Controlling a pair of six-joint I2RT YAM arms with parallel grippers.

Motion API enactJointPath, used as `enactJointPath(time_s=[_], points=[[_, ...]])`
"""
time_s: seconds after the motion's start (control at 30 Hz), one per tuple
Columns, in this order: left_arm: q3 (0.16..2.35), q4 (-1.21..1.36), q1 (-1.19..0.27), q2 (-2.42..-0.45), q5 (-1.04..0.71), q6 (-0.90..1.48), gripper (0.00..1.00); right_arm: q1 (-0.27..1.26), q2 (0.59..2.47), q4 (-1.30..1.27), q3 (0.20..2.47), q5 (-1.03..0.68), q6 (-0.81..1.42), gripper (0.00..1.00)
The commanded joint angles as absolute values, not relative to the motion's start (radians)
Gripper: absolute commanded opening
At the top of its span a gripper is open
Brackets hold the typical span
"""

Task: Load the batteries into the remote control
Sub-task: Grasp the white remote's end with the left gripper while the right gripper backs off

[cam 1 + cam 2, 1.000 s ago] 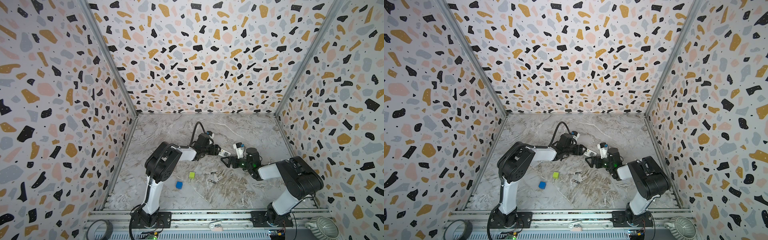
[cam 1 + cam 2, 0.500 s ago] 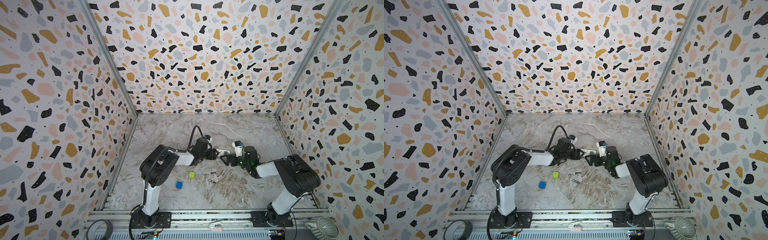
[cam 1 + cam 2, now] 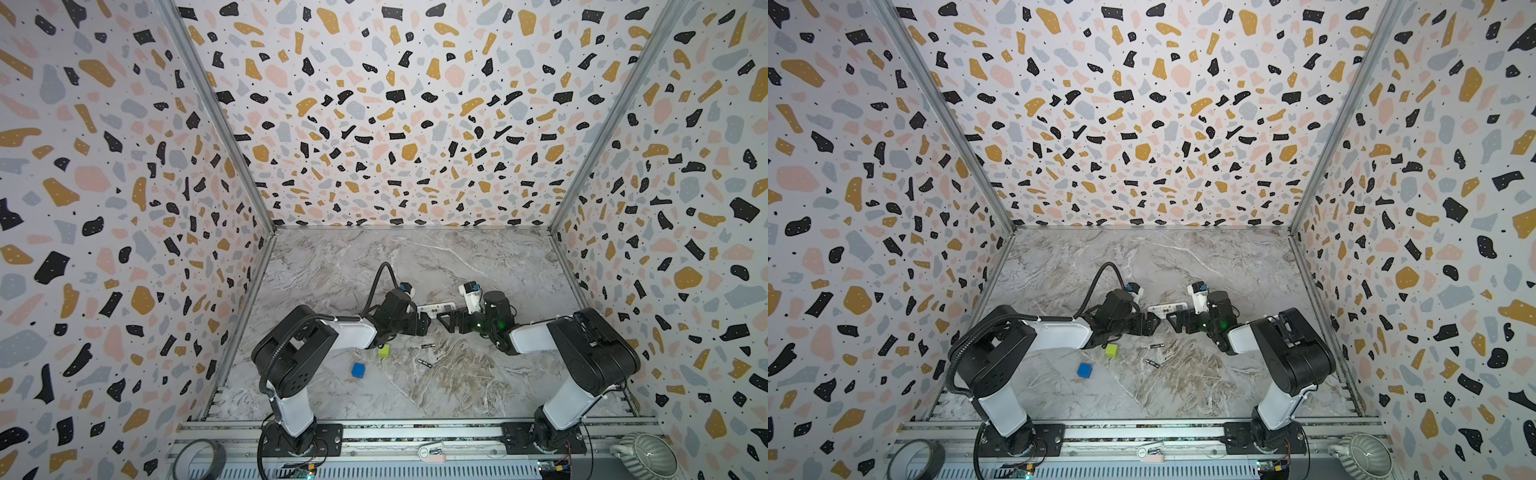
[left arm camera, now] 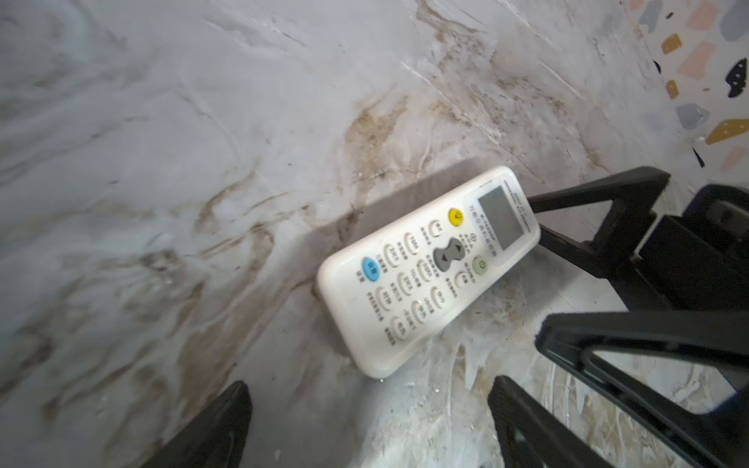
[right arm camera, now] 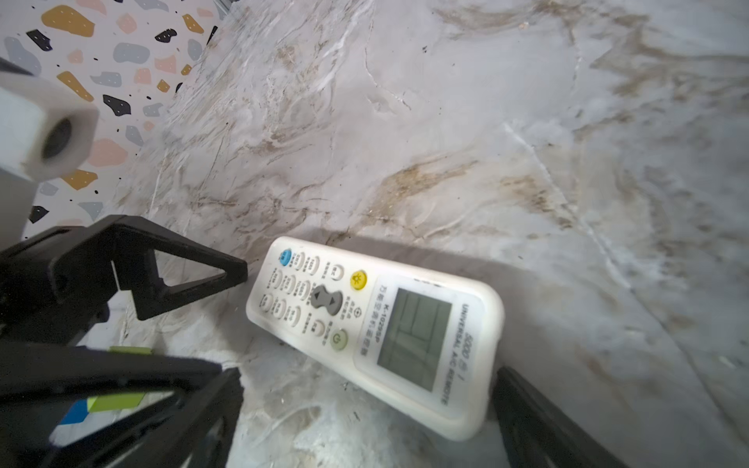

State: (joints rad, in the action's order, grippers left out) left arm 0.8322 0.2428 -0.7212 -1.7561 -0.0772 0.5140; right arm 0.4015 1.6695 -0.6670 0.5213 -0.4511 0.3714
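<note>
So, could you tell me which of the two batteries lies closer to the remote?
The battery level with the green cube, nearer the remote; the other battery lies farther toward the front rail.

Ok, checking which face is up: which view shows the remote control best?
Right wrist view: the remote control is large, buttons and display up, lettering readable. The left wrist view shows that face smaller. In both top views it is a tiny white sliver.

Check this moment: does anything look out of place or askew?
The remote control lies buttons-up on the table, so its back faces down, an awkward side for loading. The batteries lie loose, apart from it, nearer the front edge. Nothing looks spilled or damaged.
</note>
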Motion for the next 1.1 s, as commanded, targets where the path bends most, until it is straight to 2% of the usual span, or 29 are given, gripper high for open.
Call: enactJointPath(time_s=[0.0,0.13,0.33,0.6,1.07], points=[[0.915,0.064,-0.719,-1.703,0.031,0.401,0.99,0.389,1.557,-0.585,0.541,-0.444,0.333,1.0],[1.045,-0.107,-0.744,-1.709,0.02,0.243,1.0,0.293,1.446,-0.584,0.473,-0.511,0.356,0.99],[1.298,-0.315,-0.819,-1.851,0.073,0.042,1.0,0.189,1.305,-0.545,0.41,-0.523,0.353,0.99],[1.576,-0.455,-0.856,-2.066,0.04,-0.105,1.0,0.044,1.288,-0.619,0.326,-0.585,0.395,0.99],[1.833,-0.601,-0.873,-2.299,0.077,-0.196,0.89,0.023,1.262,-0.631,0.311,-0.578,0.399,1.0]])
